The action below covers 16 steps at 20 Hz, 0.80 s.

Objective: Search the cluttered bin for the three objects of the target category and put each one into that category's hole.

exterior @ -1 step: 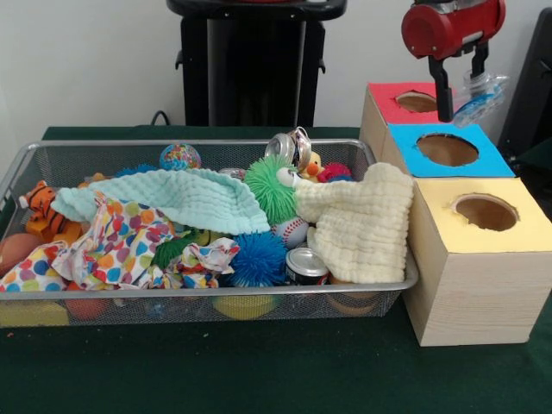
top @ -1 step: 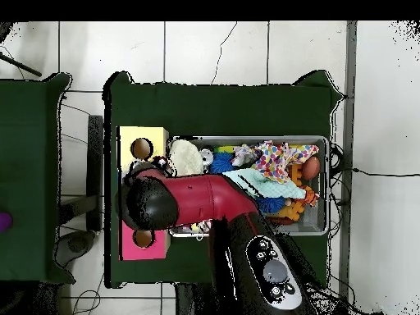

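No brand or writing can be read anywhere, not even on the cans. Nearest in the front view, the wire-mesh bin [exterior @ -1 step: 379, 293] sits on green cloth, its front edge holding a dented silver can [exterior @ -1 step: 305, 264], a spiky blue ball [exterior @ -1 step: 259, 259] and a crumpled polka-dot cloth [exterior @ -1 step: 121, 246]; behind these lie a baseball [exterior @ -1 step: 291, 231], a waffle-textured cream cloth [exterior @ -1 step: 366, 220] draped over the right rim, a fuzzy green ball [exterior @ -1 step: 272, 185], a ribbed mint cloth [exterior @ -1 step: 185, 197] and a striped tiger toy [exterior @ -1 step: 41, 211] at the left. Farther back, a second crushed can [exterior @ -1 step: 289, 147] leans upright. Beside the bin stands a wooden box row: yellow-topped box [exterior @ -1 step: 526, 235] nearest, blue-topped box [exterior @ -1 step: 492, 162] next, red-topped box [exterior @ -1 step: 384, 105] farthest, each with a round hole. Above the blue and red tops, the gripper [exterior @ -1 step: 460, 95] pinches a crumpled clear plastic bottle [exterior @ -1 step: 481, 97] with a blue label between its black fingers. From overhead, the red arm [top @ -1 step: 197, 197] hides the bottle, the gripper and the blue top; only the yellow and red ends show.
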Available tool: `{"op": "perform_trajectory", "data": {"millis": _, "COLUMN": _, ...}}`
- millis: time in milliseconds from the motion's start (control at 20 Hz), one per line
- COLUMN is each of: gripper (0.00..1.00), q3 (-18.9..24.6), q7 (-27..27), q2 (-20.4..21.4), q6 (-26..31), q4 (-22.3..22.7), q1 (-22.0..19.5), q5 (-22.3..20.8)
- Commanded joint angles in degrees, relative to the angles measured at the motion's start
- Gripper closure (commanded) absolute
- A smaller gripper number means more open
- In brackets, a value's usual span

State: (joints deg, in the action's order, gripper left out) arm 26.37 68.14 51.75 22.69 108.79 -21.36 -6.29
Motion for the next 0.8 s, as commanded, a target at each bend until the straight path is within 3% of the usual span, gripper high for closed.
{"op": "perform_trajectory", "data": {"millis": 50, "gripper": 0.00, "q3": 4.35, "q7": -0.82, "q2": -1.98, "q6": 0.17, "q4": 3.09, "q1": -3.45, "q5": -5.08}}
{"op": "perform_trajectory", "data": {"millis": 800, "gripper": 0.00, "q3": 5.92, "q7": 0.44, "q2": -3.35, "q6": 0.80, "q4": 1.95, "q1": -4.99, "q5": -8.16}}
